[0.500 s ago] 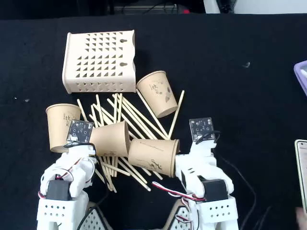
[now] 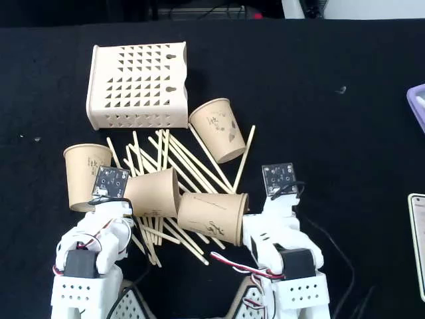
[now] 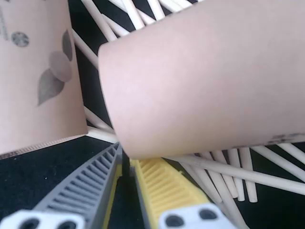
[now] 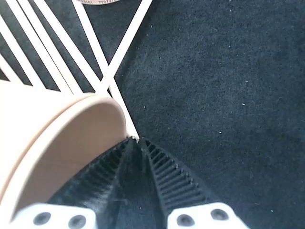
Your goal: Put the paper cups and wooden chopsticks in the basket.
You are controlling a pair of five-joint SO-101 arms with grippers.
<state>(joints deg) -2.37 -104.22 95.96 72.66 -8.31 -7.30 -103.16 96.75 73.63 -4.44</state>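
Observation:
A perforated cream basket (image 2: 138,85) lies at the back left of the black table. Several paper cups lie on their sides: one by the basket (image 2: 218,129), one at the left (image 2: 85,174), one in the middle (image 2: 154,193) and one in front (image 2: 212,216). Wooden chopsticks (image 2: 179,159) are scattered under and between them. My left gripper (image 3: 125,160) is shut, its tips tucked under the middle cup (image 3: 200,76), with the left cup (image 3: 33,71) beside it. My right gripper (image 4: 136,140) is shut and empty, its tips at the front cup's rim (image 4: 62,138), close to crossed chopsticks (image 4: 62,43).
A purple container (image 2: 417,103) and a white flat object (image 2: 418,232) sit at the table's right edge. Bare black cloth (image 2: 332,133) stretches right of the pile. Both arm bases stand at the front edge.

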